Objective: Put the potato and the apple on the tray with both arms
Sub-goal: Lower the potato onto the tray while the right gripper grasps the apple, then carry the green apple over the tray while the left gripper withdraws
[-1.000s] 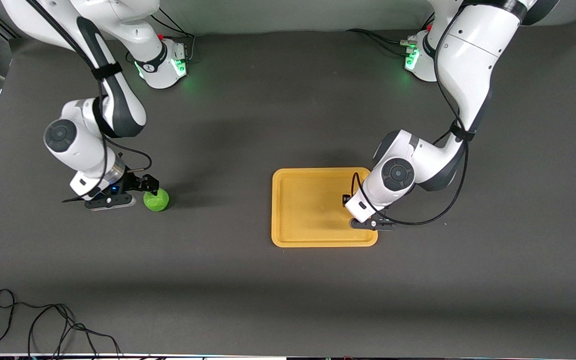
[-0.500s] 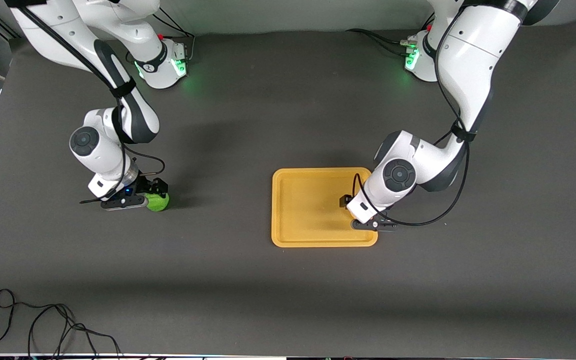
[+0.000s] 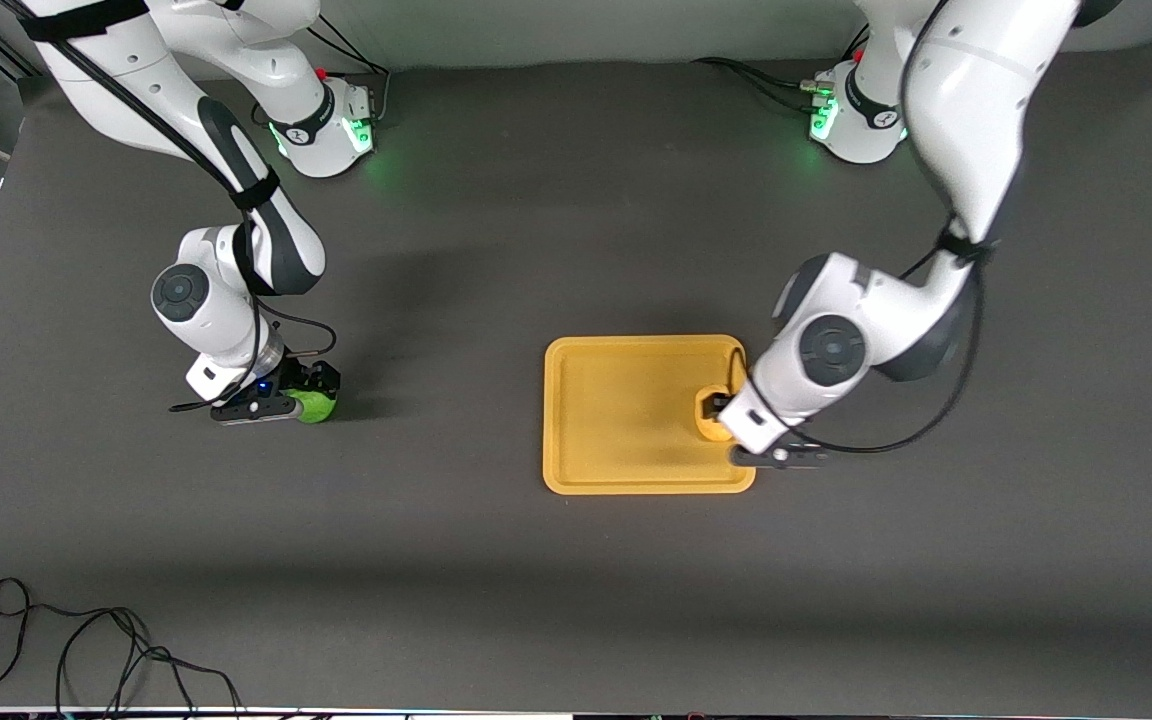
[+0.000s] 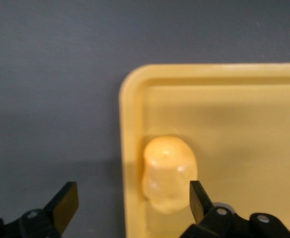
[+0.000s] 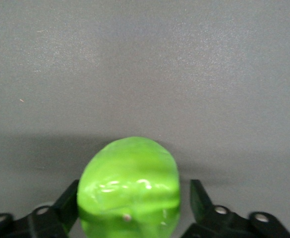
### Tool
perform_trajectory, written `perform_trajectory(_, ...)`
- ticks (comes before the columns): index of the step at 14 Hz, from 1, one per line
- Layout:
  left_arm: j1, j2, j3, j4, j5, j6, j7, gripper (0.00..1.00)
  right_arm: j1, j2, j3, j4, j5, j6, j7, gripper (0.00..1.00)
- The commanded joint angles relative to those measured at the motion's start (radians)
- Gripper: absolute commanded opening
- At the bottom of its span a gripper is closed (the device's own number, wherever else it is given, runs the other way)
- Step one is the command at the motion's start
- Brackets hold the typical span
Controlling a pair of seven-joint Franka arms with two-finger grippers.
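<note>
Right gripper (image 3: 298,399) is sitting low at the right arm's end of the table, jaws straddling the apple (image 3: 315,404); contact unconfirmed, so finish squeezing before lifting. Potato (image 3: 708,415) is lying in the tray (image 3: 616,480). Left gripper (image 3: 736,420) is hovering over it, jaws apart.

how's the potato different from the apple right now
The potato is pale yellow-orange and lumpy; the apple is bright green, rounder and glossy. The potato lies in the tray, by the rim at the left arm's end; the apple sits on the bare table toward the right arm's end. The left gripper stands open over the potato, not touching it; the right gripper has its fingers around the apple. Both look about the same size.
</note>
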Motion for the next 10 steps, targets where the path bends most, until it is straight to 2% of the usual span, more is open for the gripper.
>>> perform_trajectory(1,0.107,-0.098,-0.006,0.016,0.011,-0.144,0.115,1.00,0.004,0.016,-0.002,0.026,0.018,0.009,0.012,0.49)
perform_trajectory(2,0.137,-0.122,-0.006,0.030,0.011,-0.201,0.221,1.00,0.004,0.010,-0.002,0.041,0.018,-0.008,0.010,0.36)
perform_trajectory(3,0.162,-0.148,-0.003,0.039,0.010,-0.260,0.287,1.00,0.006,0.001,-0.002,0.060,0.018,-0.042,0.009,0.32)
perform_trajectory(5,0.226,-0.229,-0.006,0.030,0.002,-0.347,0.309,1.00,0.006,-0.033,-0.004,0.147,0.019,-0.201,0.009,0.30)
perform_trajectory(8,0.254,-0.360,0.000,0.020,0.003,-0.430,0.321,0.99,0.004,-0.094,-0.010,0.320,0.051,-0.494,0.003,0.28)
perform_trajectory(10,0.300,-0.404,-0.003,0.001,-0.009,-0.457,0.349,1.00,0.001,-0.116,-0.021,0.458,0.053,-0.673,0.010,0.26)
